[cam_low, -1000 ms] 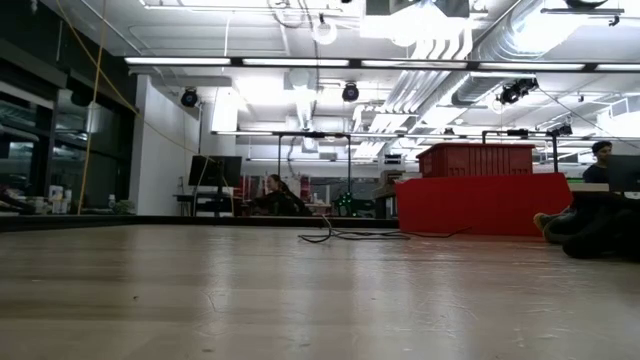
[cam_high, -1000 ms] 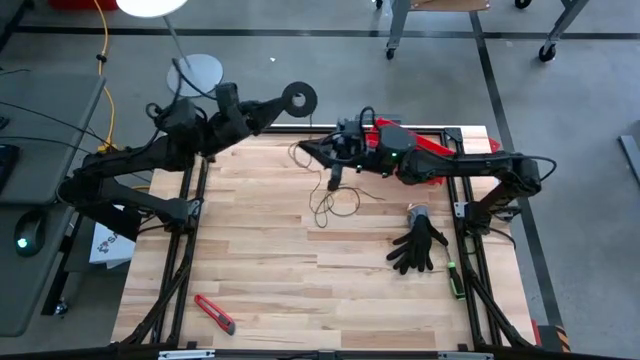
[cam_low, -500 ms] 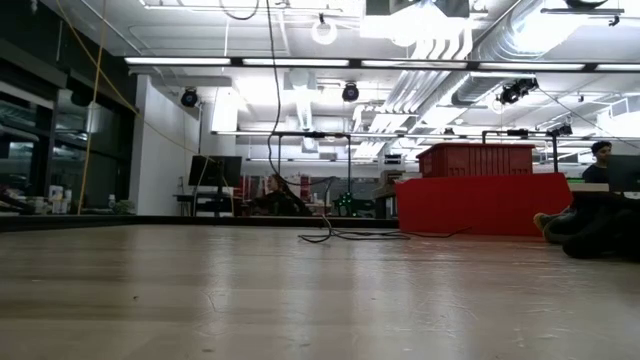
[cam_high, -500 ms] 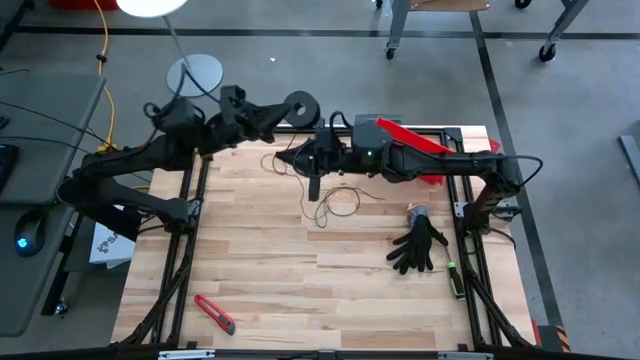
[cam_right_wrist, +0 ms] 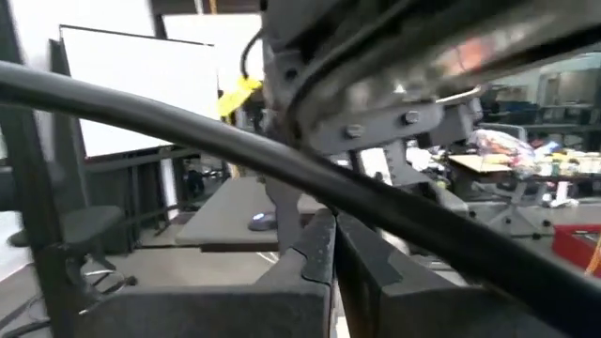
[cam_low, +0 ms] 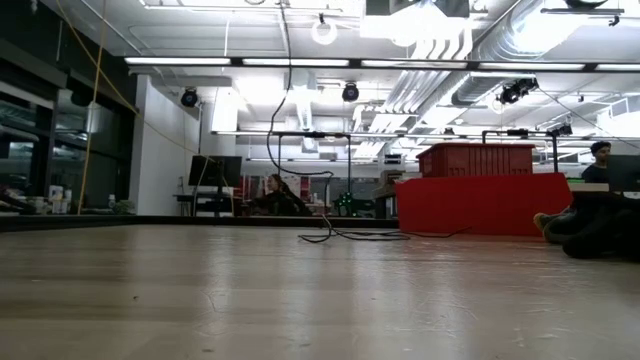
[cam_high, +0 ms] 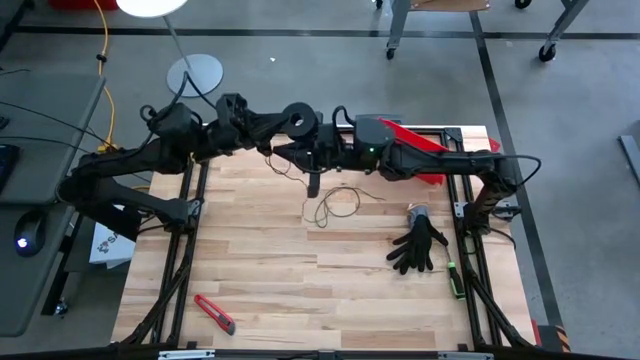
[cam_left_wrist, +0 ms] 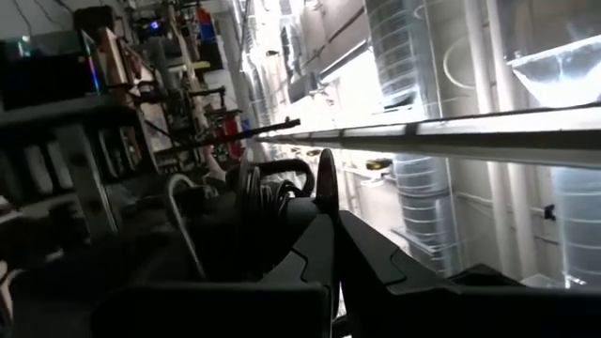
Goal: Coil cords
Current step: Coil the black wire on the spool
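A small round black spool (cam_high: 300, 119) hangs above the table's far edge, with my left gripper (cam_high: 284, 121) shut on it. The left wrist view shows it edge-on (cam_left_wrist: 324, 184), with wound cord (cam_left_wrist: 263, 195) beside the flange. The thin dark cord (cam_high: 334, 205) lies in loose loops on the wooden table (cam_high: 260, 260) and rises toward my right gripper (cam_high: 284, 150), which is shut just on the near side of the spool. In the low view the cord (cam_low: 289, 60) hangs from above, and its lower loops (cam_low: 335, 236) rest on the table. My left gripper pinches the spool's thin flange (cam_left_wrist: 326, 202) at its edge between its two fingers. The fingers reach out about level from the table's left. The spool is lifted clear of the table. My right gripper is shut on the cord (cam_high: 280, 160) near the spool, coming about level from the table's right. The strand is too thin to show how it sits between the fingers. Below them the cord hangs slack down to its loops on the table.
A black glove (cam_high: 418, 246) and a small grey object (cam_high: 416, 213) lie at the right. A red box (cam_high: 425, 150) stands at the far right under my right arm. A red cutter (cam_high: 214, 313) lies near the front left, and a green tool (cam_high: 455, 278) by the right rail.
My right gripper has gone toward the table's left and a little up, close to the spool, drawing the cord with it. My left gripper has rolled about its own axis, turning the spool. More cord now hangs above the table, and the loops on it look about the same size as before.
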Motion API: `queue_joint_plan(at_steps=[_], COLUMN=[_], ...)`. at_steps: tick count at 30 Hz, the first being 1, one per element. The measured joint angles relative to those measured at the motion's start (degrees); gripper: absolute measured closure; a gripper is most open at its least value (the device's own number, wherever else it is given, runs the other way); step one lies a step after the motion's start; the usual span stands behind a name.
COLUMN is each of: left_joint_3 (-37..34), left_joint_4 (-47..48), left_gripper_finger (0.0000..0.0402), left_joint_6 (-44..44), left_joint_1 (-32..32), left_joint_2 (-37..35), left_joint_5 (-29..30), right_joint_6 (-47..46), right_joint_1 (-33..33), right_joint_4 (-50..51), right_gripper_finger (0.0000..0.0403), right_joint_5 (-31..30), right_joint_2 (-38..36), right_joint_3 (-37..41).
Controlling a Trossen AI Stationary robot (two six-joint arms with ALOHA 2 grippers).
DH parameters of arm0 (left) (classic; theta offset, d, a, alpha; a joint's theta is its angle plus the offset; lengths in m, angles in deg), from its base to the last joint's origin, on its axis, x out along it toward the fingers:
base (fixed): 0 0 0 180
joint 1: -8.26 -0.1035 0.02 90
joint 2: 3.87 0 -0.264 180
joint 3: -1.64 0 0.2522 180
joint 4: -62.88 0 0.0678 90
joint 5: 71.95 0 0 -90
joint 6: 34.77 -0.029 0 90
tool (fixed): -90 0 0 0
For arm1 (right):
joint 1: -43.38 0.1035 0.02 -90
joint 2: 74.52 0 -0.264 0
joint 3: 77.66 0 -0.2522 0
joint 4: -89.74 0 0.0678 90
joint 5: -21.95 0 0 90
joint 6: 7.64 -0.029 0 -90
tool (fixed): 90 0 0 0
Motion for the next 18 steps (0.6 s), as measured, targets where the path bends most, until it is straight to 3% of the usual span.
queue_joint_plan(at_steps=[18], left_joint_3=[0.02], left_joint_4=[-0.46], left_gripper_finger=[0.0401], left_joint_6=[5.42], left_joint_1=[6.67], left_joint_2=[-0.2], left_joint_5=[0.03], right_joint_6=[-1.36], right_joint_1=[-1.38], right_joint_4=[-10.85], right_gripper_finger=[0.0403], right_joint_5=[0.54], right_joint_2=[0.96], right_joint_3=[0.02])
